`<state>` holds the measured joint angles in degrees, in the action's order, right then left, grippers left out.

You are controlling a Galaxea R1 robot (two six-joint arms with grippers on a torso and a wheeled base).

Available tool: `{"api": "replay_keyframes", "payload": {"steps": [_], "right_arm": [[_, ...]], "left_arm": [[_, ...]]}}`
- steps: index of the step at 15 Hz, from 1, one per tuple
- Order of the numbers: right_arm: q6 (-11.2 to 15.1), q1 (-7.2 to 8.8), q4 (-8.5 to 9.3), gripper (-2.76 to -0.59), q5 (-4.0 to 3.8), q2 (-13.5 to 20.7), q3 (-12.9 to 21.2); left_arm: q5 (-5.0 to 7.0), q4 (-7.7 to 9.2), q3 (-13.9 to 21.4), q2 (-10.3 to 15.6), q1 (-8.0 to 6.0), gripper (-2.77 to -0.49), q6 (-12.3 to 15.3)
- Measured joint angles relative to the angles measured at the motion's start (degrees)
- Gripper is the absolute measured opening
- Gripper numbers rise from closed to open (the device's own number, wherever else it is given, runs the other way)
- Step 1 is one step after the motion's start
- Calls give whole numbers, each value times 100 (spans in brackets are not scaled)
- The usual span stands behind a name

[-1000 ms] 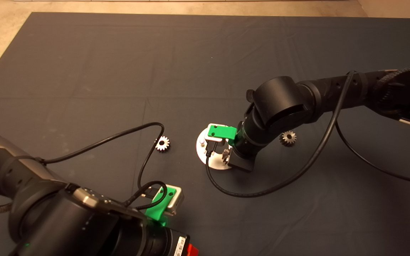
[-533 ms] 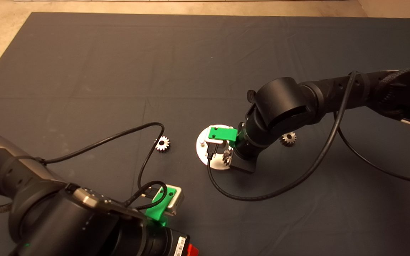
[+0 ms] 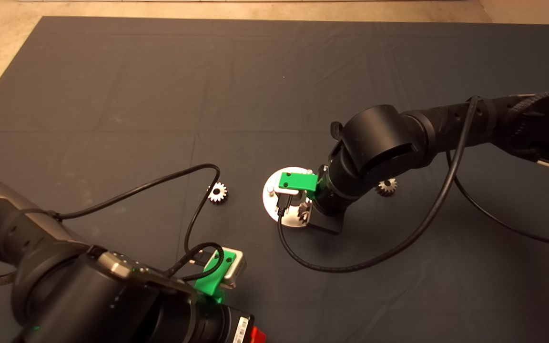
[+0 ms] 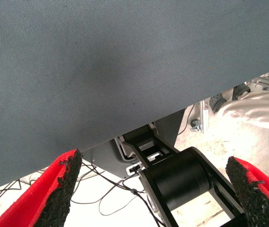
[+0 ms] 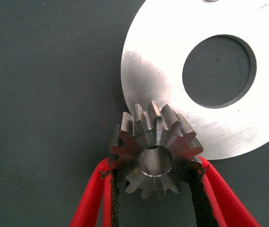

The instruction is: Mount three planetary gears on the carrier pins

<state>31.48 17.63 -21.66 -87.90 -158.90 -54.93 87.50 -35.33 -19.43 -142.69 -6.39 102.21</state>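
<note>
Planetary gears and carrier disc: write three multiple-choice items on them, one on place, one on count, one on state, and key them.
1. Where is the held gear?
A. over the carrier disc edge
B. in the disc's centre hole
C. beside the left gripper

2. How many gears lie loose on the mat?
A. none
B. two
C. three

3. The right gripper is:
A. open and empty
B. shut on a gear
C. parked off the mat

Key: 1 A, the gear overlaps the disc rim; 2 B, one gear left of the disc, another right of it; 3 B, red fingers clamp the teeth.
</note>
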Motion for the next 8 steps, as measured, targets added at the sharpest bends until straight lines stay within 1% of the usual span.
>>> {"api": "replay_keyframes", "payload": {"steps": [3,4,8], "right_arm": [[-67,0,-2,-255,-2,-2,-66],[-127,0,-5,-255,-2,-2,-121],[-175,-7,-11,-255,1,-16,-165]], "left_arm": [[0,0,0,-1,0,-109,0],[0,0,0,0,0,-109,0],[0,0,0,0,0,-109,0]]}}
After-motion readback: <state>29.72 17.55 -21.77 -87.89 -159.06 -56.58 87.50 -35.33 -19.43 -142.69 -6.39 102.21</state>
